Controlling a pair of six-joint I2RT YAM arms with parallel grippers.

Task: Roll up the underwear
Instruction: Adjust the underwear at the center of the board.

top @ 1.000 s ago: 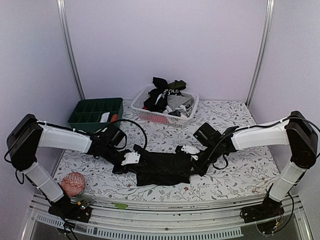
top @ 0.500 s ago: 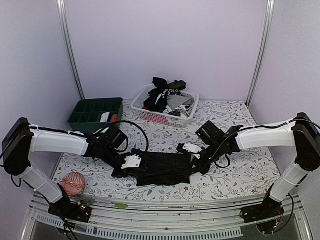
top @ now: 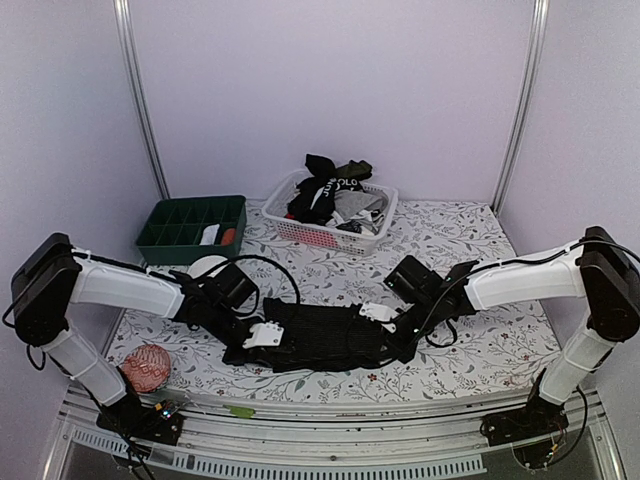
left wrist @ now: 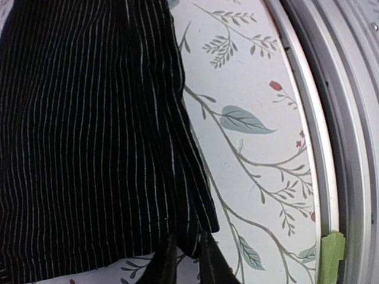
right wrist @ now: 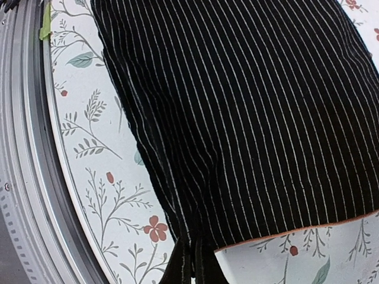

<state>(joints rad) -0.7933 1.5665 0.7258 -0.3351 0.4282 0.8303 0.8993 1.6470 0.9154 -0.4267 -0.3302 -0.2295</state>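
Observation:
A black pinstriped underwear [top: 325, 337] lies stretched flat across the near middle of the table, between my two grippers. My left gripper [top: 256, 342] is at its left end. In the left wrist view its fingers [left wrist: 164, 260] stand slightly apart, open, with a corner of the underwear [left wrist: 89, 148] lying between them and table showing in the gap [left wrist: 186, 242]. My right gripper [top: 389, 327] is at the right end. Seen from the right wrist, that gripper [right wrist: 193, 248] is shut on a corner of the underwear [right wrist: 249, 118], next to its orange-edged hem.
A white lattice basket [top: 300, 236] piled with more clothes stands at the back centre. A green divided tray [top: 190, 225] sits back left, with a white disc [top: 207, 266] in front of it. A pink yarn ball [top: 147, 366] lies near left. The metal front rail [top: 330, 415] runs close below the cloth.
Both grippers have shifted a little and the underwear now lies flatter and more stretched on the table. The left gripper's fingers have parted a little; the right stays shut.

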